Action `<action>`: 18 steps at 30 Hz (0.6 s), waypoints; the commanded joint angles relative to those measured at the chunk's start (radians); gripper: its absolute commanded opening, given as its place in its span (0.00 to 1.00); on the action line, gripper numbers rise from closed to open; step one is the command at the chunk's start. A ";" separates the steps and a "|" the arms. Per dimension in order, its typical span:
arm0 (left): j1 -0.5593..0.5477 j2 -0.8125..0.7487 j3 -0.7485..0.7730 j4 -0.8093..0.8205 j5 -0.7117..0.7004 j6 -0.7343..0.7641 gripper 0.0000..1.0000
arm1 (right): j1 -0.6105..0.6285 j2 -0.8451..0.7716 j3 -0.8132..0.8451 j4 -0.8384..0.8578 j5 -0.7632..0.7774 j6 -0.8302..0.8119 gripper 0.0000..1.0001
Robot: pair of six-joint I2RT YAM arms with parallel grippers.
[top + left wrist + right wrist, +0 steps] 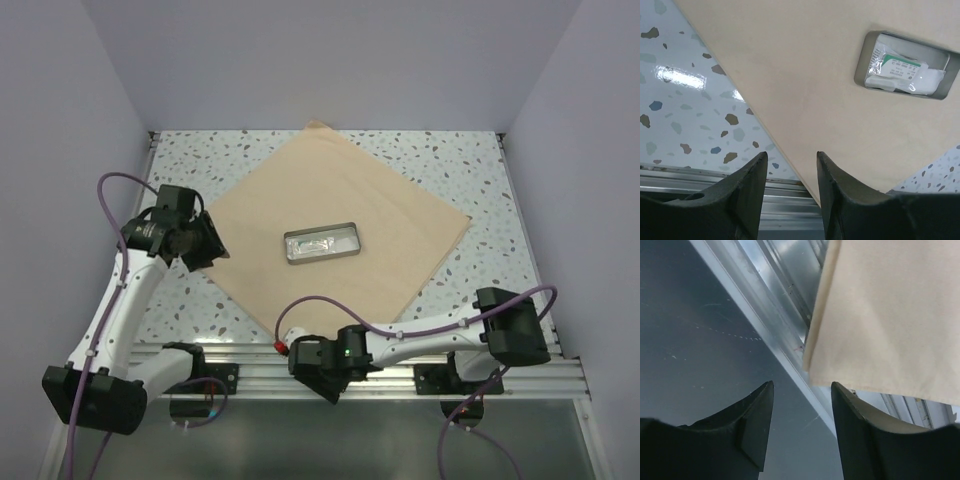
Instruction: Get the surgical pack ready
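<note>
The surgical pack [385,190] lies unfolded as one flat tan sheet in the middle of the speckled table [465,160], turned so that its corners point far, near, left and right. At its centre stands a small metal tray [288,246] with a clear plastic pouch [318,244] inside it; the printing on the pouch is too small to read.

The left claw [208,247] is at the left corner of the sheet. In the left wrist view its fingers [752,185] are spread with nothing between them, the cloth's near-left edge running past just beyond the tips.

The right claw [330,385] is low at the near edge, over the aluminium rail [250,365] and just near of the sheet's near corner. In the right wrist view its fingers [757,420] also stand apart and grip nothing; the cloth's corner shows beyond the tips, lying over the rail.
</note>
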 commanded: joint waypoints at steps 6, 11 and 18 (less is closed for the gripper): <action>0.005 -0.095 -0.007 -0.087 0.004 -0.046 0.48 | 0.103 0.085 0.029 -0.013 0.190 0.082 0.47; 0.005 -0.118 -0.020 -0.094 0.013 -0.054 0.48 | 0.106 0.088 0.016 -0.001 0.227 0.086 0.46; 0.005 -0.130 -0.011 -0.107 0.013 -0.049 0.48 | 0.114 0.116 0.019 0.017 0.251 0.088 0.42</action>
